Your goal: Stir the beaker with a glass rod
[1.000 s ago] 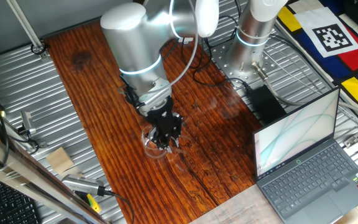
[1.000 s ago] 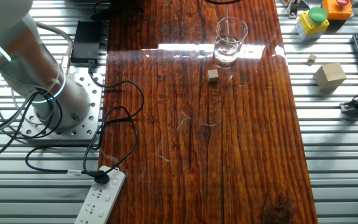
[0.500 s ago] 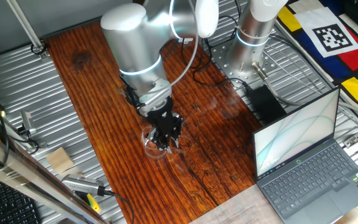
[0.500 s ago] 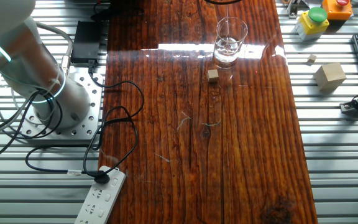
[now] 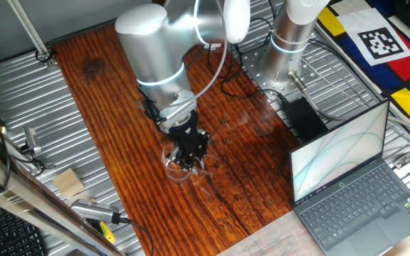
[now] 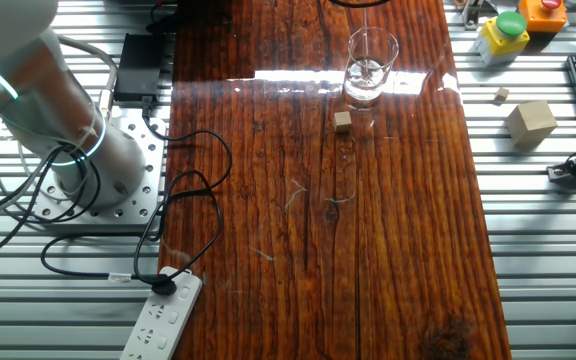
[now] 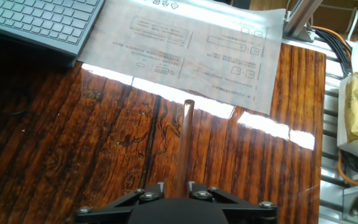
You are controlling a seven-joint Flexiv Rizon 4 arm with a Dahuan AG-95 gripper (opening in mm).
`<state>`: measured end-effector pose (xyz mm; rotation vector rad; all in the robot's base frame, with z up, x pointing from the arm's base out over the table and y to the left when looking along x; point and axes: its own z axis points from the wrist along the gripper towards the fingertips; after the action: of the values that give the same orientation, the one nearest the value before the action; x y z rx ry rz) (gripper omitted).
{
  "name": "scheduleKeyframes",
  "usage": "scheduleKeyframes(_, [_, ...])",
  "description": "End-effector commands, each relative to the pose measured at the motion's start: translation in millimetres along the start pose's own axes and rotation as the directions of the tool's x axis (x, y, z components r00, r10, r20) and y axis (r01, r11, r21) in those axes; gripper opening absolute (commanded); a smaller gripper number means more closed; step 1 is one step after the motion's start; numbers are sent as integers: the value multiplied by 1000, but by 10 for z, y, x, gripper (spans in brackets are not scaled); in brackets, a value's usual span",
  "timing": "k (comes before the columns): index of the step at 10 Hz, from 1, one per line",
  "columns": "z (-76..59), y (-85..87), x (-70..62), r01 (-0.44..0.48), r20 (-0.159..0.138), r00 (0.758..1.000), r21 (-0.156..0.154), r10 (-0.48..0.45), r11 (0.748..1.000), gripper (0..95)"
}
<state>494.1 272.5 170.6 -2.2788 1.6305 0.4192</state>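
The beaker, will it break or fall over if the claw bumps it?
The beaker looks like thin clear glass, so a hard knock would probably crack it. It stands upright on the shiny wooden table, so a low push would likely slide it, while a bump near the rim might tip it.

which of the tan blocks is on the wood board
The small tan cube beside the beaker; the tiny cube and larger block sit on metal slats.
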Motion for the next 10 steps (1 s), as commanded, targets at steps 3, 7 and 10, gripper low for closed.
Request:
scheduleKeyframes(3, [-13, -4, 9, 8, 11, 1000, -11, -8, 1000, 0])
scheduleKeyframes(7, [-86, 19, 9, 9, 15, 1000, -16, -9, 1000, 0])
scheduleKeyframes(10, [-104, 22, 1, 2, 26, 1000, -13, -2, 1000, 0])
